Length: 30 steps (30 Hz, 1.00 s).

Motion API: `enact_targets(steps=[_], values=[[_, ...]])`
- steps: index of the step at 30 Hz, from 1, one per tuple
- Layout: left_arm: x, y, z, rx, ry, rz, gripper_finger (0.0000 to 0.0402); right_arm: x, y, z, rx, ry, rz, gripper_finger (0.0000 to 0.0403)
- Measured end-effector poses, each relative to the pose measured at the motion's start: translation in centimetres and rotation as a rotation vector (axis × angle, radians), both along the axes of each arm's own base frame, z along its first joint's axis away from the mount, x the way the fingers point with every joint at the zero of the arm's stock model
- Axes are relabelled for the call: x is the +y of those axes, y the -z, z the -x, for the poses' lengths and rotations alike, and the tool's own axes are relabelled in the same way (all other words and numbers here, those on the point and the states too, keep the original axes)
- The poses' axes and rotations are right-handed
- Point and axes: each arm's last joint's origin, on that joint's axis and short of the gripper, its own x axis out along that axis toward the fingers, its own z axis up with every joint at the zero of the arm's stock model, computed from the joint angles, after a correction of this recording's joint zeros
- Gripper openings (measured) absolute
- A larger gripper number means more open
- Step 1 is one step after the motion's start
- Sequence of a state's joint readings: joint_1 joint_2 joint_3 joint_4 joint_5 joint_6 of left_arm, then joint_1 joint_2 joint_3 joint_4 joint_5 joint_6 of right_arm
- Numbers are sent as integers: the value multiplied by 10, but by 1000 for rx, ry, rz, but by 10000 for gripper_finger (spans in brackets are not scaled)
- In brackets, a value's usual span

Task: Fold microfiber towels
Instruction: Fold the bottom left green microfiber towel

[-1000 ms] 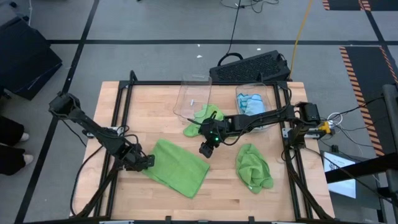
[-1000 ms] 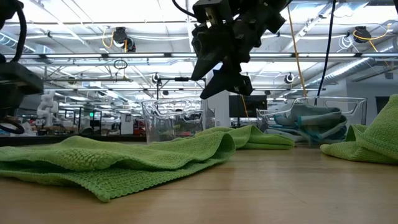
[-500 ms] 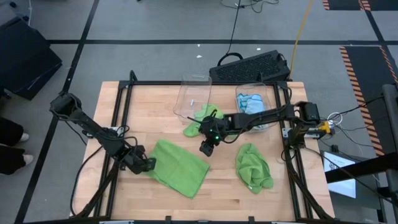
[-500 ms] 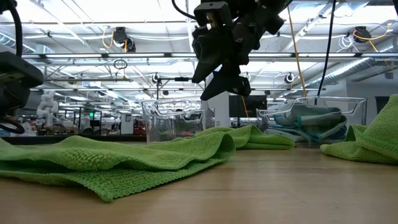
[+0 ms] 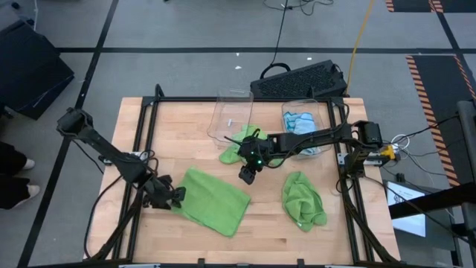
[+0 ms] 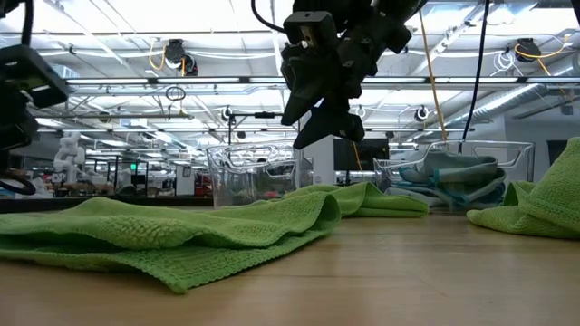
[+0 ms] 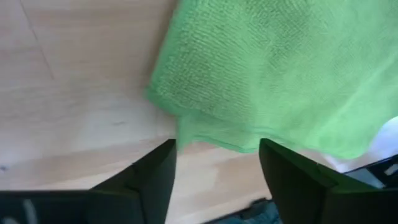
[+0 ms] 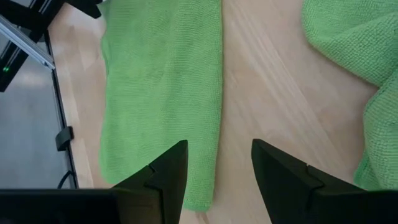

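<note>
A lime-green microfiber towel (image 5: 214,199) lies folded in two layers flat on the wooden table (image 5: 186,134), left of centre. My left gripper (image 5: 176,197) stands open at its left corner (image 7: 186,121), with the fingertips just short of the edge. My right gripper (image 5: 247,176) hangs open above the table beyond the towel's right corner, with bare wood between its fingers (image 8: 219,146). A crumpled green towel (image 5: 303,199) lies at the right. Another green towel (image 5: 242,141) lies by the bins.
A clear bin (image 5: 230,115) stands upright at the back centre. A second bin (image 5: 301,123) beside it holds light blue towels. A black metal frame (image 5: 141,126) runs along the table's edges. Bare wood shows between the folded towel and the crumpled one.
My left gripper has risen a little and tipped at the towel's left corner. That end of the towel stood slightly raised half a second ago and now lies flat. My right gripper has kept its place above the table.
</note>
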State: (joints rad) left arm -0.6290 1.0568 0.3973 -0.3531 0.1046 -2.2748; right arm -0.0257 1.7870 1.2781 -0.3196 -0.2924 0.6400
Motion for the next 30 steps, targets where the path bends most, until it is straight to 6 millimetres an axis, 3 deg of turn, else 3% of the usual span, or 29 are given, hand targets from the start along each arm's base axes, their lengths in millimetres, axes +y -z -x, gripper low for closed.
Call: enact_targets(steps=[8,13,24,30], values=[[14,2,-9,30,-102,5,277,0,1,1,-2,-31,24,169],[19,9,-6,138,-107,1,280,0,1,1,2,-46,34,169],[8,32,-9,204,-38,53,209,2,8,11,106,-95,58,169],[7,38,-11,202,45,6,117,3,9,14,136,-113,65,169]])
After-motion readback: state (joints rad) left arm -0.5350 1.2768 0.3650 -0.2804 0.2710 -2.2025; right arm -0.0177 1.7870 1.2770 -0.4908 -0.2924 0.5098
